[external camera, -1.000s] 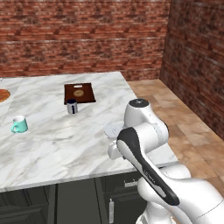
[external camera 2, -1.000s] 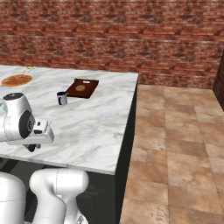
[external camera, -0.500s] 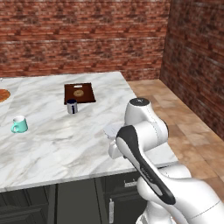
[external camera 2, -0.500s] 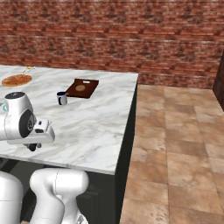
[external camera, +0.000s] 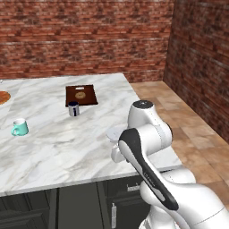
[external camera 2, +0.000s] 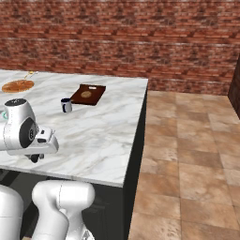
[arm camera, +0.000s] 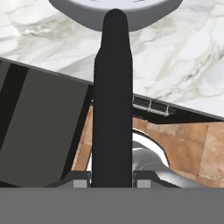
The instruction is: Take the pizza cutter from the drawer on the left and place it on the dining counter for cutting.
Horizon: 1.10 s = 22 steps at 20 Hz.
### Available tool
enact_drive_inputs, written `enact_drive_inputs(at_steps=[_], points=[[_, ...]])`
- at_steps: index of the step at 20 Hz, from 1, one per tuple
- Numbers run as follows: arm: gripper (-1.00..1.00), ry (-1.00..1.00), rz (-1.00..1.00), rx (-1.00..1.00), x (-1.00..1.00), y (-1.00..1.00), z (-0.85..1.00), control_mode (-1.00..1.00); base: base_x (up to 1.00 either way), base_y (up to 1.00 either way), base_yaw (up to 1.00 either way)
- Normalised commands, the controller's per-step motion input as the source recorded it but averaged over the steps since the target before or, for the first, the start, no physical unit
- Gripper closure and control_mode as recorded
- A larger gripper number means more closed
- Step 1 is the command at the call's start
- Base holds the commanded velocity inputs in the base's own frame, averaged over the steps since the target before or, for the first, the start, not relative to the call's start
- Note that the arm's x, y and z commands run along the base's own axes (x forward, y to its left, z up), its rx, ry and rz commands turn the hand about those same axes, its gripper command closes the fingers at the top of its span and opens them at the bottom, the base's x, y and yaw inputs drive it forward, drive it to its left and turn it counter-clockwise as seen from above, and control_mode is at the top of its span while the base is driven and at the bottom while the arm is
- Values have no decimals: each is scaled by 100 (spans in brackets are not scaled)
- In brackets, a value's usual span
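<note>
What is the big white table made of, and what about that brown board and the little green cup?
The dining counter looks like polished white marble: grey veins run across it. The brown board looks like dark wood with a matte finish, though no grain shows. The teal mug looks like glazed ceramic, smooth and evenly coloured; it might also be plastic.

The light is even and soft everywhere, with no clear lamp or window as its source. The white marble dining counter [external camera: 58, 143] looks bright but has no glare. Shadows are weak: only a small dark patch sits under the dark blue cup [external camera: 74, 109] and the teal mug [external camera: 19, 127]. The cabinets below the counter stay very dark. Both base pictures are a little coarse and soft, and the brick wall [external camera 2: 122, 42] looks flat. In the hand view, the near parts appear smooth and slightly blurred.
</note>
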Motion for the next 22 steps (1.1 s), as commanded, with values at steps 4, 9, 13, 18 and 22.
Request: enact_drive_inputs(at_steps=[4,9,13,18,22], points=[[100,0,0,0,0,0,0,-100,0,0,0],[100,0,0,0,0,0,0,-100,0,0,0],[100,0,0,0,0,0,0,100,0,0,0],[100,0,0,0,0,0,0,100,-23,-1,5],[100,0,0,0,0,0,0,100,-86,-19,8]])
